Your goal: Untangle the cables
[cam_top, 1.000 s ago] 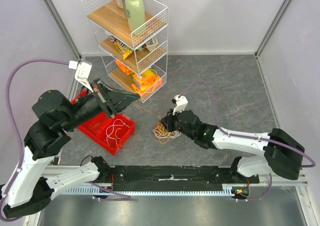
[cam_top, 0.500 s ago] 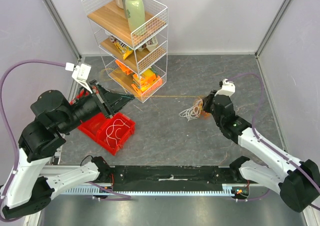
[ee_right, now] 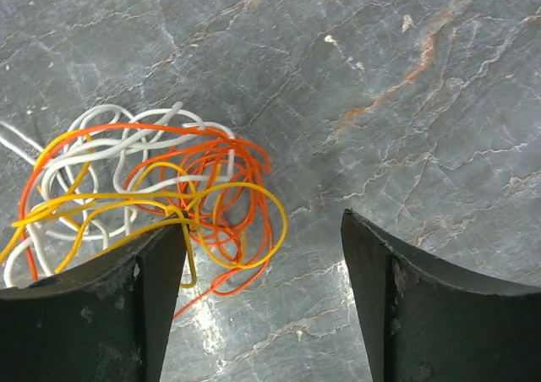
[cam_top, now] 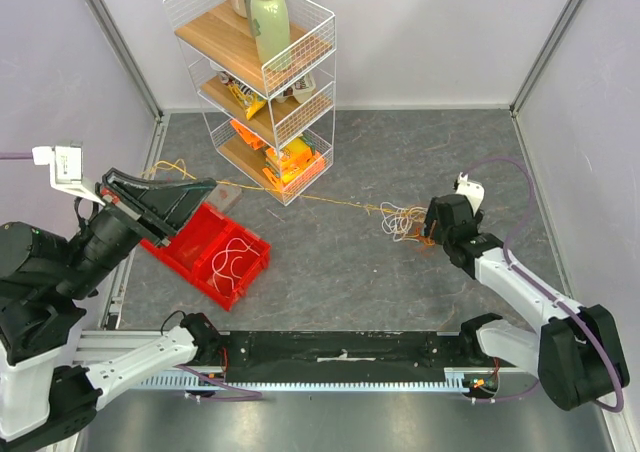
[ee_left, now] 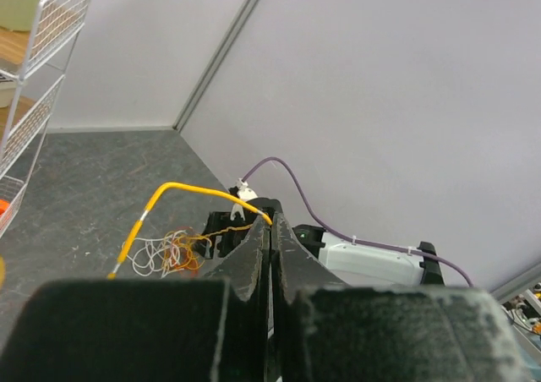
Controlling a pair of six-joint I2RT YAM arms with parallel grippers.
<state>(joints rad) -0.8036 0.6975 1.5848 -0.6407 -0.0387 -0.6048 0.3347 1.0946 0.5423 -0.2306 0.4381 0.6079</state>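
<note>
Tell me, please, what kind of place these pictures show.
Probably a robot test cell in a laboratory: plain pale walls enclose a grey table, the left arm and right arm are bolted at its near edge, and a wire shelf stands behind.

walls (cam_top: 430, 32): pale lilac | floor (cam_top: 460, 147): grey stone | wire shelf (cam_top: 215, 40): back-left

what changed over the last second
The right gripper carried the tangle from front centre out to the right, then opened and let it go. The left gripper, shut on a yellow cable, pulled back to the left, drawing that strand out long. The wire shelf and red bin stayed put.
</note>
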